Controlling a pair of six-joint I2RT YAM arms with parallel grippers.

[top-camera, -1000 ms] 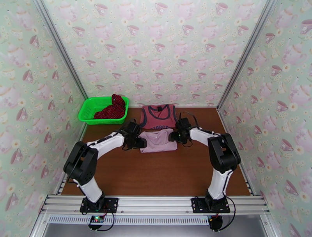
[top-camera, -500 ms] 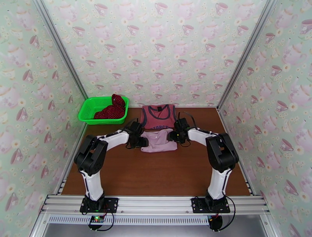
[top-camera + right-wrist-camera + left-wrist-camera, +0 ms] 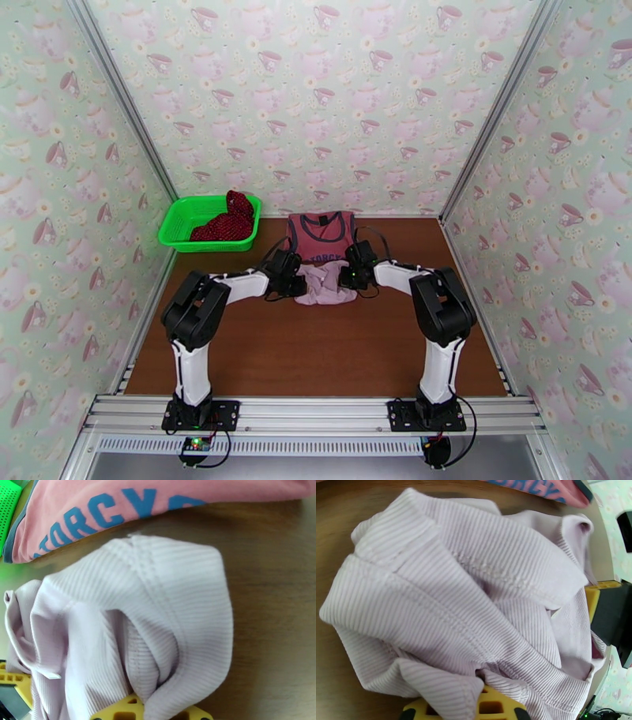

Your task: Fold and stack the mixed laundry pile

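**Grippers pinch the pale mauve-pink piece (image 3: 324, 288)**

Top: left gripper (image 3: 299, 283) and right gripper (image 3: 341, 278) clamp it, bunched, at its 9 and 3 o'clock; tank top (image 3: 320, 230) at 12.
Left wrist: its ribbed cloth (image 3: 474, 598) gathers into a yellow finger (image 3: 489, 707).
Right wrist: likewise, tank top (image 3: 166, 495) at 12.

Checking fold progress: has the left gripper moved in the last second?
Yes. The left gripper shifted rightward, away from the green basket, bunching the mauve piece.

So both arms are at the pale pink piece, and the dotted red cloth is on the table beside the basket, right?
No: the dotted red cloth lies inside the green basket, as the top external view shows. Both arms are at the pale pink piece.
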